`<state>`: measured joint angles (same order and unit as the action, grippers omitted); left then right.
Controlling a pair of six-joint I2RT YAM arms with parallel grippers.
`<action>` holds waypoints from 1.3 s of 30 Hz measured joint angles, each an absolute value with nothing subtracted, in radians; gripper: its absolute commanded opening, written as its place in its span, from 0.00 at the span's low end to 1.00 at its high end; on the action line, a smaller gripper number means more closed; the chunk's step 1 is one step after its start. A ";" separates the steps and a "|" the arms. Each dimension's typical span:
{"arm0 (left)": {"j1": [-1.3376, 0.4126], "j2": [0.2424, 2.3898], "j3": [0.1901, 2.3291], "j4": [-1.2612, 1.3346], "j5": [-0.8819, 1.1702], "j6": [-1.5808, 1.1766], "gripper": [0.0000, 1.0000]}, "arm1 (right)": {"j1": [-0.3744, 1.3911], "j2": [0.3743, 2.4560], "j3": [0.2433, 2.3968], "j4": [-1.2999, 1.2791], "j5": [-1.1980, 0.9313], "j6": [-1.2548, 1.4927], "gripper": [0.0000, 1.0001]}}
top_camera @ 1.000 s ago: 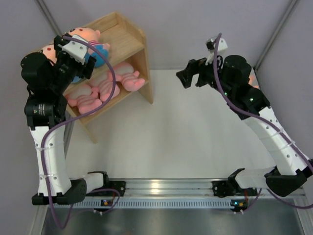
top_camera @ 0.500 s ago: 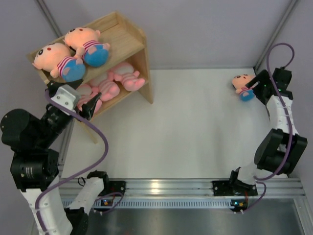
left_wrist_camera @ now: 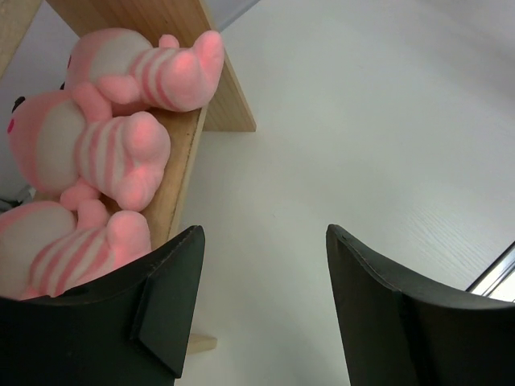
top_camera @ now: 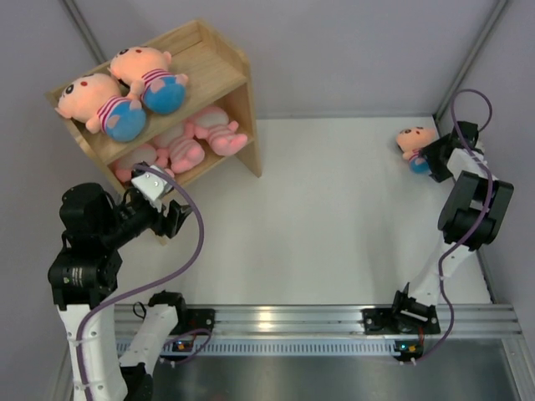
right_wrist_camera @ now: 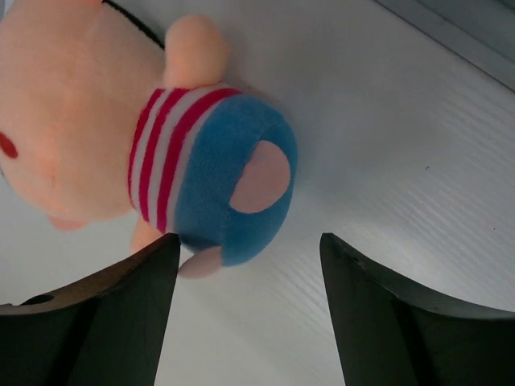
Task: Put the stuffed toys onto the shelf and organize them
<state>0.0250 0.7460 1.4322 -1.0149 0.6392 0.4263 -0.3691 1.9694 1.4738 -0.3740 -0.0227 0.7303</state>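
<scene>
The wooden shelf (top_camera: 226, 63) stands at the back left. Two peach-headed dolls (top_camera: 125, 88) lie on its top tier and three pink striped animals (top_camera: 188, 144) on the lower tier; these also show in the left wrist view (left_wrist_camera: 121, 141). A third doll (top_camera: 412, 144) lies on the table at the far right, and in the right wrist view (right_wrist_camera: 161, 137). My right gripper (top_camera: 430, 159) is open right beside it, its blue bottom just ahead of the jaws (right_wrist_camera: 249, 257). My left gripper (top_camera: 177, 219) is open and empty in front of the shelf (left_wrist_camera: 261, 241).
Grey walls enclose the white table (top_camera: 334, 217). The right wall and corner post (top_camera: 468, 67) stand close behind the right gripper. The shelf's near side panel (left_wrist_camera: 181, 173) is close to my left finger. A metal rail (top_camera: 276, 322) runs along the near edge.
The left arm drew back and down from the shelf toward the table front. The right arm swung to the far right corner and now sits by the doll on the table.
</scene>
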 measured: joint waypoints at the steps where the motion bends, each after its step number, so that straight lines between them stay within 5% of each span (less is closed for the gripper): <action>1: 0.025 0.746 1.425 -1.023 0.639 0.431 0.68 | -0.369 1.977 1.471 -0.367 -0.003 0.747 0.66; 5: 0.025 0.744 1.419 -1.026 0.639 0.443 0.68 | -0.371 1.991 1.460 -0.321 0.034 0.781 0.36; 6: 0.025 0.741 1.415 -1.026 0.639 0.446 0.68 | -0.371 1.997 1.462 -0.308 0.035 0.782 0.26; 7: 0.025 0.739 1.411 -1.026 0.638 0.448 0.68 | -0.371 2.004 1.465 -0.293 0.033 0.778 0.04; 8: 0.026 0.736 1.404 -1.026 0.638 0.451 0.68 | -0.371 2.013 1.471 -0.284 0.033 0.771 0.00; 15: 0.026 0.725 1.371 -1.028 0.610 0.475 0.68 | -0.368 1.993 1.468 -0.269 0.049 0.727 0.00; 23: 0.026 0.619 1.184 -1.038 0.483 0.580 0.68 | -0.265 1.559 1.365 -0.321 0.105 0.680 0.00; 31: 0.023 0.525 1.054 -1.058 0.346 0.632 0.70 | 0.208 1.372 1.724 -0.363 0.212 0.682 0.00; 39: 0.021 0.449 1.124 -1.056 0.369 0.654 0.70 | 0.628 1.478 1.930 -0.328 0.405 0.725 0.00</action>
